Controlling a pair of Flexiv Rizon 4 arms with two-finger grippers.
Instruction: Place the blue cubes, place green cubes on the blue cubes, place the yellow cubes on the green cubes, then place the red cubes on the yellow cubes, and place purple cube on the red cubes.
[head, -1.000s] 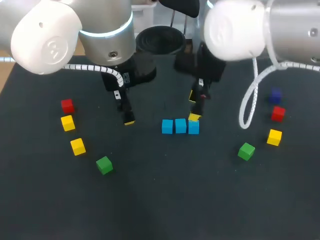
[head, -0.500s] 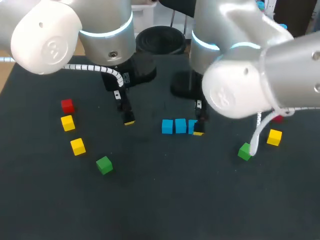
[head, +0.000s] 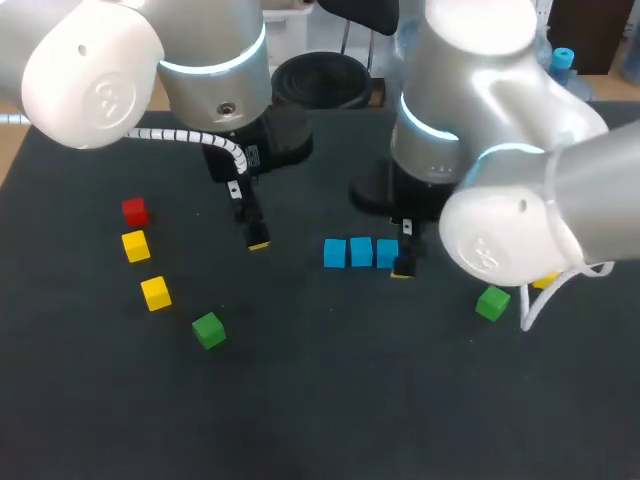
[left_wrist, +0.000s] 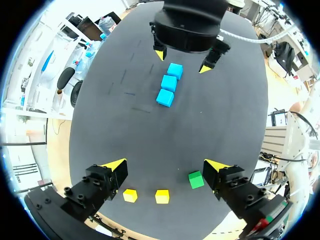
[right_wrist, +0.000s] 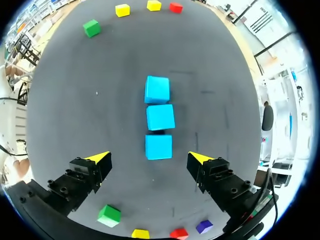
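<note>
The three blue cubes (head: 361, 252) are set in a 9-to-3 row at mid-desk (head: 330, 400), the left fingers (left_wrist: 116, 165) and right fingers (right_wrist: 99, 160) are held spread and empty, and a green cube (head: 492, 302) is found near the right fingers, at their 4 o'clock in the head view.

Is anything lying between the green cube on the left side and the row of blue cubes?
Nothing visible does. Only bare table lies between the green cube and the blue cubes.
</note>
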